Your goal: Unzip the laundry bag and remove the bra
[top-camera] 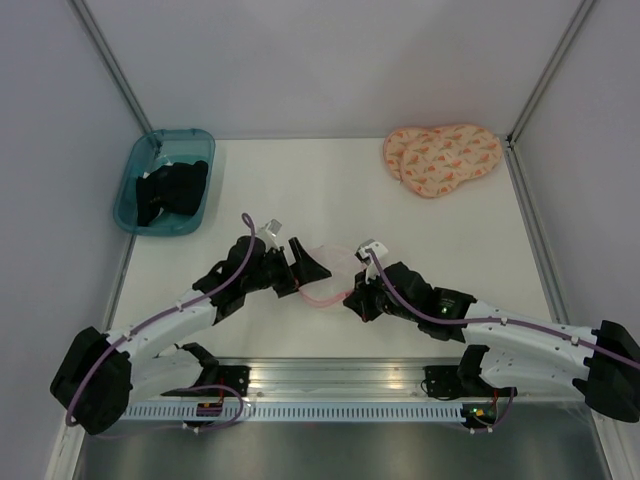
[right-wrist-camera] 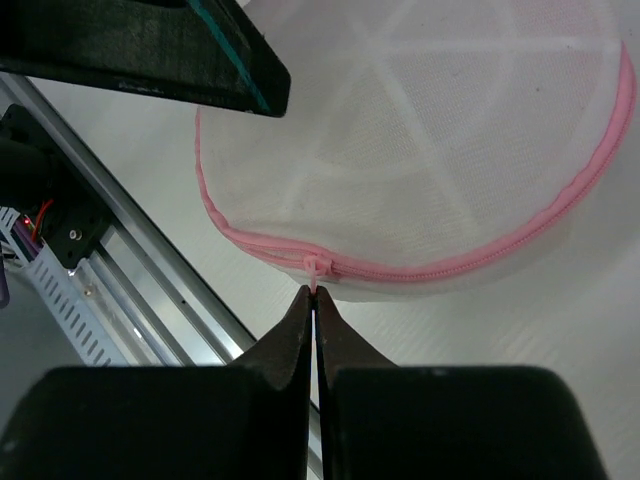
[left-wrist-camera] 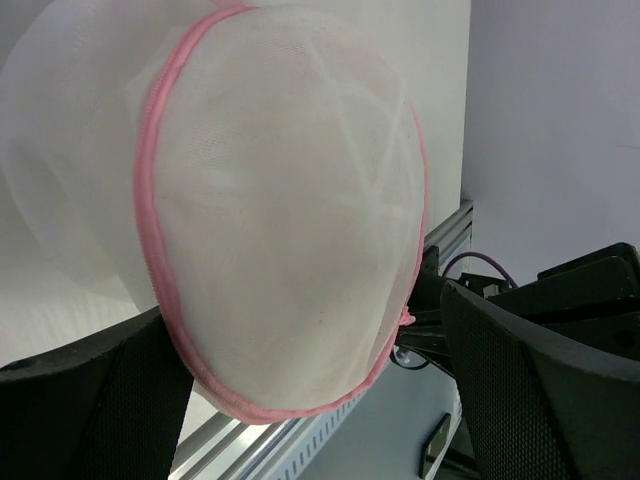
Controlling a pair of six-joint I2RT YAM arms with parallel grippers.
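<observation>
two grippers, one laundry bag point(top-camera: 328, 268) between them. step in hand, by my read: unzipping. bra not out yet.

right gripper point(right-wrist-camera: 313, 298): jaws fully together, tips pinched on the zip pull point(right-wrist-camera: 317, 268), the small pink tab hanging off the slider at the bag's near rim. the zip point(right-wrist-camera: 480, 238) runs right of the slider along the pink edge and looks shut there. left of the slider you cannot tell from the wrist view whether it is parted.

left gripper point(left-wrist-camera: 305, 310): jaws spread wide, nothing gripped. the bag's rounded end sits in the gap between its fingers point(left-wrist-camera: 530, 390). touching or just clear, cannot tell.

bag hangs from the right gripper above the table point(top-camera: 300, 180) near the front edge, midway between the arms. left gripper is at its left side, right gripper at its near-right side.

bra: not distinguishable as a separate thing. only pale mesh and white seams show. judged to be inside.

next move, my judgement: you need an anchor before the pull. close the left jaws on the bag's rim away from the slider, then draw the right gripper along the zip's curve, not straight off it. otherwise the light pouch may swing with the tab.
</observation>
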